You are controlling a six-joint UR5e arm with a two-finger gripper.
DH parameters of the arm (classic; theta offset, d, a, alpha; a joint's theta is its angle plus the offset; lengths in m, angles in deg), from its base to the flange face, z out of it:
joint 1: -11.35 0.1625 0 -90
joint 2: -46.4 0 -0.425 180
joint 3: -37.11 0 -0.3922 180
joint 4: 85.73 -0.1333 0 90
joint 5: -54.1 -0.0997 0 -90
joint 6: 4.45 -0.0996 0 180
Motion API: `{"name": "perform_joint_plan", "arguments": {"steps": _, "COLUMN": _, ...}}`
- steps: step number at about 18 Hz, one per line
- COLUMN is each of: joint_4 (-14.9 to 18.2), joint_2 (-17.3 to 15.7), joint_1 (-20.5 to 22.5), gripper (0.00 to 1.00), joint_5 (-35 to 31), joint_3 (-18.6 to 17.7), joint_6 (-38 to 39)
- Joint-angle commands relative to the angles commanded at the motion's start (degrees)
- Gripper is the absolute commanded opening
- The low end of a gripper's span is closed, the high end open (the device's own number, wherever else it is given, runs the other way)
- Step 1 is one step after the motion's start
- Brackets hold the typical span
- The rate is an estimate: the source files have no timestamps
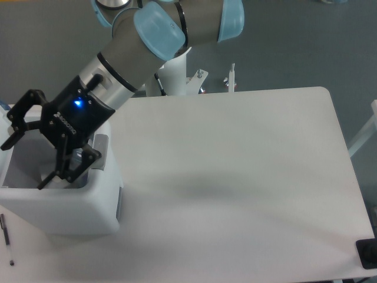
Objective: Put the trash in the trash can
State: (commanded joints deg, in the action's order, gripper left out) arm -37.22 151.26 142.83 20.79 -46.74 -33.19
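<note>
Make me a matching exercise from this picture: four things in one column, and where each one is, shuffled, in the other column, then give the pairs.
Things:
1. gripper
2. trash can
3. pen
4. black object

Places or states:
A. at the lower right edge of the picture
B. standing at the left end of the table, white walls
C. open, over the bin's mouth
D. lying on the table at the lower left, in front of the bin

Pairs: 1-C, 2-B, 3-D, 4-A
</note>
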Motion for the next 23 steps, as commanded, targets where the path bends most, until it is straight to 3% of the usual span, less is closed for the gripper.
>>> {"name": "perform_joint_plan", "arguments": {"steps": 3, "joint_4": 0.09, "joint_2": 0.00, "joint_1": 3.42, "gripper": 1.00, "joint_5": -0.09, "joint_3": 0.00, "joint_6": 0.09}}
{"name": "perform_joint_plan", "arguments": {"steps": 18, "joint_4": 0.35, "joint_2": 3.34, "joint_1": 19.16, "gripper": 1.00, "joint_5": -0.26, "joint_3": -1.50, "joint_6": -1.14}}
{"name": "perform_joint_plan", "arguments": {"steps": 23, "joint_4": 0.70, "joint_2": 3.60, "joint_1": 20.57, "gripper": 1.00, "joint_5": -14.56, "joint_3": -1.93, "joint_6": -9.47}}
